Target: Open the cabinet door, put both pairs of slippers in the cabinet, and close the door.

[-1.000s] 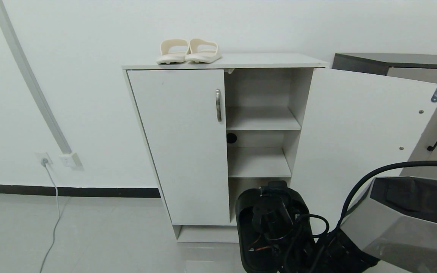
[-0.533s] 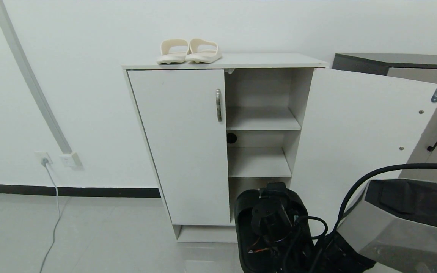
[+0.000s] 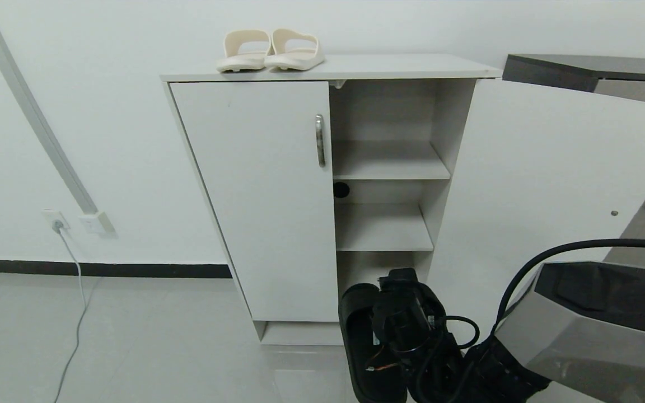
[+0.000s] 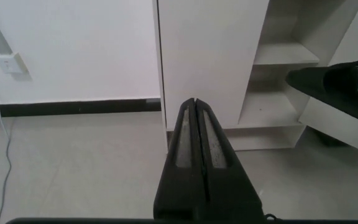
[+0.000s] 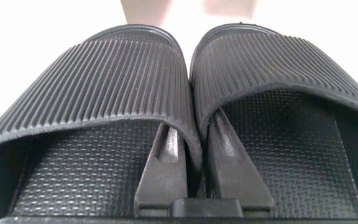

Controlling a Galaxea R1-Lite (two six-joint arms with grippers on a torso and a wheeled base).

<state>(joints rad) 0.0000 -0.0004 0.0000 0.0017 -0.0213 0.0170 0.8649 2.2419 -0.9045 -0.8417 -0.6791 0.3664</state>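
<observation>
Holding the black slippers (image 3: pixel 358 336) low in front of the cabinet (image 3: pixel 412 66), level with the bottom compartment (image 3: pixel 363 268), presumably as the nearest opening and the one needing least lift. Clenching the right jaws on the pair's two inner side walls, pressed together, with one finger (image 5: pixel 165 155) tucked under each strap: a way of carrying both slippers as a single bundle, toes apparently pointing away from the wrist and toward the opening. Cannot tell toes inside or short of the compartment's front edge; best judged as just before it. Noting the right door (image 3: pixel 535 184) swung wide, clear of the approach, and the left door (image 3: pixel 255 196) shut, handle (image 3: pixel 319 140) at its inner edge, thus confining entry to the right half. Parking the left jaws, pressed shut on nothing, out over the floor (image 3: pixel 132 336) before the left door, probably to stay off the loaded arm's path. Resting side by side on the cabinet top, toward its left end and well apart from either arm: the beige slippers (image 3: pixel 269 50), not yet put away. Judging the task as partly done: door open, first pair about to go in, second pair and the closing to come. Needing next a level push inward, then a release; risking a snag of the toes on the compartment's lip or on the right door if tilted.
</observation>
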